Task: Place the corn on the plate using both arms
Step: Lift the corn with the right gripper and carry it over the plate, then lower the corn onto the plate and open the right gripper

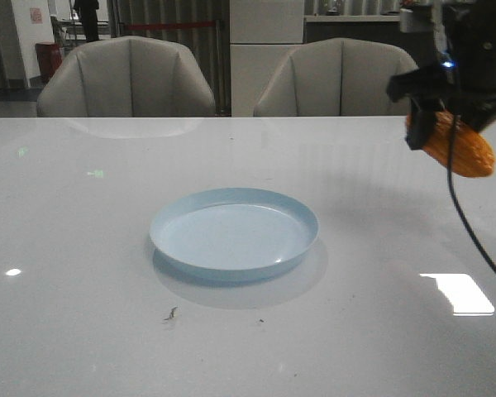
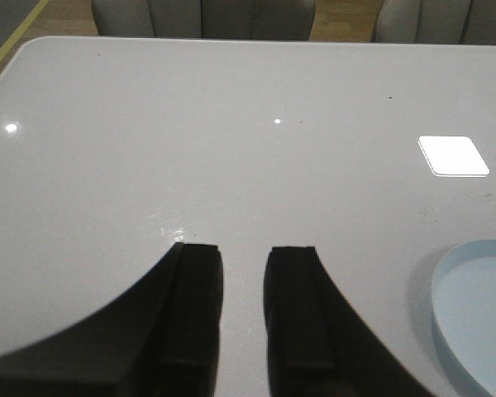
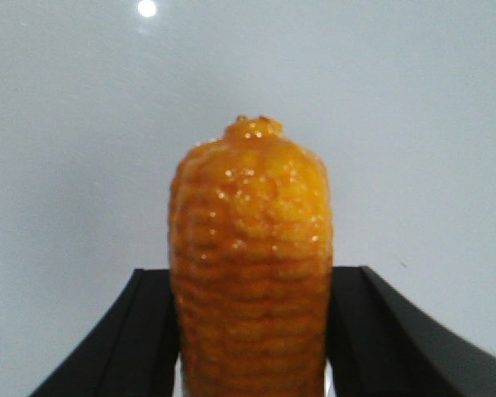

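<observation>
The pale-blue plate [image 1: 234, 238] sits empty at the table's middle; its rim also shows in the left wrist view [image 2: 478, 318]. My right gripper [image 1: 434, 112] is at the far right, raised above the table, shut on the orange corn [image 1: 461, 146]. In the right wrist view the corn [image 3: 248, 273] stands between the two black fingers [image 3: 372, 331], its tapered end pointing away. My left gripper [image 2: 244, 256] is open and empty over bare table left of the plate; it does not show in the front view.
Two grey chairs [image 1: 126, 77] stand behind the table's far edge. A small dark speck [image 1: 172, 313] lies in front of the plate. A dark cable [image 1: 471, 231] hangs from the right arm. Light reflections [image 1: 456, 293] mark the glossy tabletop.
</observation>
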You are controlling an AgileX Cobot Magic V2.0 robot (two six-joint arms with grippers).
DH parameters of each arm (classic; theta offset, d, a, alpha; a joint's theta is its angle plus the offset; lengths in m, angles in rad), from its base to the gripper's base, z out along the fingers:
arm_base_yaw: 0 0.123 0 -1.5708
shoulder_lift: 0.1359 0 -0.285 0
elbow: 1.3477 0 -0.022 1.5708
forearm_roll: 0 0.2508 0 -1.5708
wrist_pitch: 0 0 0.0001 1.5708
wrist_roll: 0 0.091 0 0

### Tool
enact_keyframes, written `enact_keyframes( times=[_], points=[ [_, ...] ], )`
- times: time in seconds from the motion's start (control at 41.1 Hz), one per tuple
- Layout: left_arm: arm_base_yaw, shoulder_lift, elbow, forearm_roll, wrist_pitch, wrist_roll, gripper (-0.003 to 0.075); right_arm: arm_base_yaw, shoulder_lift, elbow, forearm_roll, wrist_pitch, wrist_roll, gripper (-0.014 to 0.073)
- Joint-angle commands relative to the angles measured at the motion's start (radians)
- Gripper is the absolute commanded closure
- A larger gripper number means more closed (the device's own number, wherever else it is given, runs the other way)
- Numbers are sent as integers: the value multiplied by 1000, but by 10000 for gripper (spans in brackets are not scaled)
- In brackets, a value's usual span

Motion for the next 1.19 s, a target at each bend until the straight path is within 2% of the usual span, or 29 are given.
enact_keyframes(
  times=[0.0, 0.268, 0.463, 0.536, 0.682, 0.755, 0.925, 1.169],
  points=[
    [3, -15, -30, -12, -72, 0, 492, 82, -50, -72, -1, -23, -20, 313],
    [3, -15, -30, -14, -72, 0, 492, 325, -20, -82, 4, -104, -20, 313],
    [3, -15, -30, -24, -72, 0, 492, 414, 54, -82, 4, -142, -20, 310],
    [3, -15, -30, -32, -72, 0, 492, 426, 84, -82, 5, -163, -18, 269],
    [3, -15, -30, -32, -64, 0, 492, 429, 133, -83, 12, -193, -18, 94],
    [3, -15, -30, -32, -52, 0, 492, 429, 139, -84, 12, -196, -18, 47],
    [3, -15, -30, -32, -14, 0, 493, 429, 139, -110, 12, -193, -18, 41],
    [3, -15, -30, -32, -9, 0, 493, 407, 58, -271, -6, 74, -13, 41]
  ],
)
